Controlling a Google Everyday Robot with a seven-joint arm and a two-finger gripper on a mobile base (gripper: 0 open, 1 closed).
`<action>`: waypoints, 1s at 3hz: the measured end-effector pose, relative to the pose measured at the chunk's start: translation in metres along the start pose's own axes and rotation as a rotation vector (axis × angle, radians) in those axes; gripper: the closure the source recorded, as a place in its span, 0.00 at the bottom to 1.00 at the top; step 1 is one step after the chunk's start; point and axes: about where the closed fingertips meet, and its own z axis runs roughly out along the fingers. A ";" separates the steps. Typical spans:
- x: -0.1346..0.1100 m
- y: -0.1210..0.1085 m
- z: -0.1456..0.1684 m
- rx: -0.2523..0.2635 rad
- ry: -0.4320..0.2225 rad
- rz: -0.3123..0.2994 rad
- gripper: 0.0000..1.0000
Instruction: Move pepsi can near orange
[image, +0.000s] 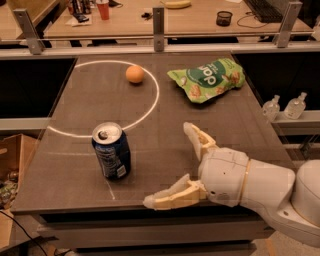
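The hand (167, 164) sits over the near edge of the table (220, 125), to the right of the pepsi can (111, 150) and clearly apart from it. Its two cream fingers (200, 141) are spread wide, one reaching towards the far side of the table and leaning left, the other lying low along the front edge and pointing towards the can. Nothing is between them and they have hold of nothing. Whether the lower finger rests on the table or floats just above it cannot be told. The white arm (250, 182) behind the hand runs off to the right of the can.

The pepsi can stands upright near the front of the table, silver top and tab showing, just outside a white ring (150, 107) painted on the surface. The orange (134, 74) lies beyond the can, inside that ring near its far side, well apart from the can. A green snack bag (207, 78) lies beyond and to the right of the can, outside the ring.
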 end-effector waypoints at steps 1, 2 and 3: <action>-0.002 0.007 0.030 -0.016 -0.046 0.002 0.00; -0.005 0.012 0.032 -0.012 -0.050 -0.004 0.00; -0.007 0.021 0.054 -0.041 -0.085 0.001 0.00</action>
